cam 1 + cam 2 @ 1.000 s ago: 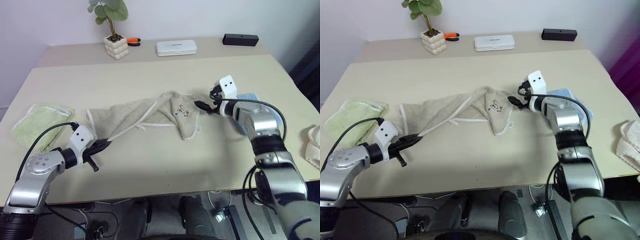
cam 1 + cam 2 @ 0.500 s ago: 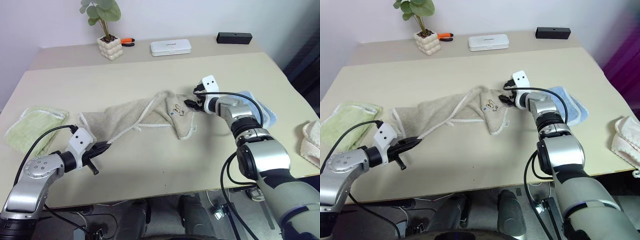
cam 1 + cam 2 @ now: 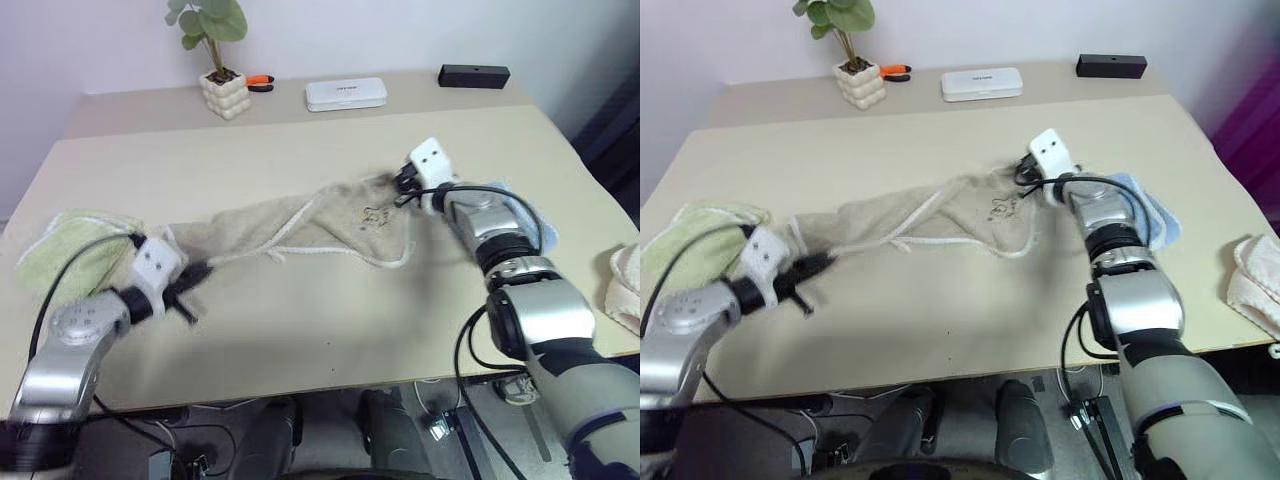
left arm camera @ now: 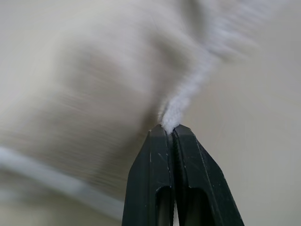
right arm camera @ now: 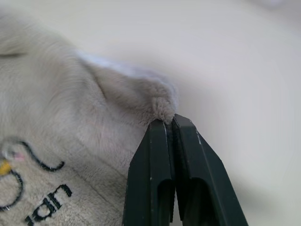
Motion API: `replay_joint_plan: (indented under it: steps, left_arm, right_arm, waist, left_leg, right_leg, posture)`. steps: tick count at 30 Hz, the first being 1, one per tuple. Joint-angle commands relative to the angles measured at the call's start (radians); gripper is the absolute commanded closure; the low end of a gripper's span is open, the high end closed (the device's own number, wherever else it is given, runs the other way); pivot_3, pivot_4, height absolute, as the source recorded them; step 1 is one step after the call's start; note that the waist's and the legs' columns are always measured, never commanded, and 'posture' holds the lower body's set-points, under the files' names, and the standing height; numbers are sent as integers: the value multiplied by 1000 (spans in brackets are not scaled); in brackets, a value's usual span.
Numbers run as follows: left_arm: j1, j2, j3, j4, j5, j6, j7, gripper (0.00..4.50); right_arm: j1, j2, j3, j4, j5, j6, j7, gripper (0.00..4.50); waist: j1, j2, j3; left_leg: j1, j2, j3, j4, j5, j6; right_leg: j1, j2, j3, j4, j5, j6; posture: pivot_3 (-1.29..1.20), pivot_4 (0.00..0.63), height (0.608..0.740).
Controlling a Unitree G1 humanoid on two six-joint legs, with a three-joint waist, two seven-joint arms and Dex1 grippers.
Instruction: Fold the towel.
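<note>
**Towel strung between two clamped ends**

The towel (image 3: 300, 225) lies crumpled on the surface (image 3: 300, 330), its long axis running straight from one arm to the other. The left gripper (image 3: 190, 275) has its jaws closed on a pinch of the whitish edge trim at the towel's near-left end; in the left wrist view the trim sprouts directly from the tips and the cloth spreads away ahead of them. The right gripper (image 3: 405, 185) has its jaws closed on a small tuft at the opposite end, with the cloth and its dark embroidered mark (image 5: 28, 188) lying just beside and behind the tips.

Between the two sets of jaws the cloth sags and bunches, with a loose flap of trim trailing toward the robot, so it is not yet drawn flat. Each arm sits at its own end; neither is nearer the middle.

My reading: the coming move turns on that end-to-end line, first pulling it taut, then carrying one end over toward the other. A thin pinch of trim could slip out.
</note>
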Motion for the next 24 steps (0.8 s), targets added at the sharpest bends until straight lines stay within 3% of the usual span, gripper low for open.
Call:
replay_joint_plan:
  steps: [1, 6, 11, 15, 18, 24]
  left_arm:
    - [-231, -2, 31, 185, 65, -125, 103, 4500]
    - [-650, 31, 40, 575, 123, -313, 198, 4500]
    - [-635, 100, 94, 572, 42, -361, 64, 4500]
    - [-288, 155, 186, 280, -109, -205, -113, 4500]
    - [-11, 174, 243, 56, -173, -106, -186, 4500]
    - [404, 236, 360, -244, -308, 167, -323, 4500]
  right_arm:
    - [-109, -51, -11, -71, -24, -97, -44, 4473]
    - [-270, -125, -37, -91, -27, -183, -75, 4473]
    - [-171, -150, -98, -394, 137, -128, 163, 4473]
    - [174, -206, -100, -894, 302, 139, 333, 4473]
    - [428, -256, -112, -1177, 404, 339, 381, 4473]
    - [836, -407, -190, -1496, 602, 611, 507, 4473]
  waist:
    - [0, 0, 0]
    - [-18, -1, 0]
    - [-51, -1, -1]
    - [-54, -1, -1]
    - [-47, 0, -1]
    - [-4, 0, 0]
  left_leg:
    - [0, 0, 0, 0, 2, -4]
    - [-4, 0, 1, 0, 4, -7]
    - [-11, 1, 1, -1, 1, -6]
    - [-9, 3, 1, -4, 0, -5]
    - [-11, 4, 1, -4, 0, -4]
    - [-15, 4, 2, 7, -3, 1]
  right_leg:
    - [0, 0, 0, 0, 0, 0]
    - [-6, 1, 1, 0, 1, 0]
    - [-13, 0, 1, 0, 1, 1]
    - [-13, 0, 1, -2, 1, 1]
    - [-16, 0, 3, 0, 1, 1]
    - [-20, 0, 5, 8, 2, -1]
  posture:
    - [0, 150, 740]
    - [0, 150, 740]
    - [0, 150, 740]
    - [0, 150, 740]
    - [0, 150, 740]
    - [0, 150, 740]
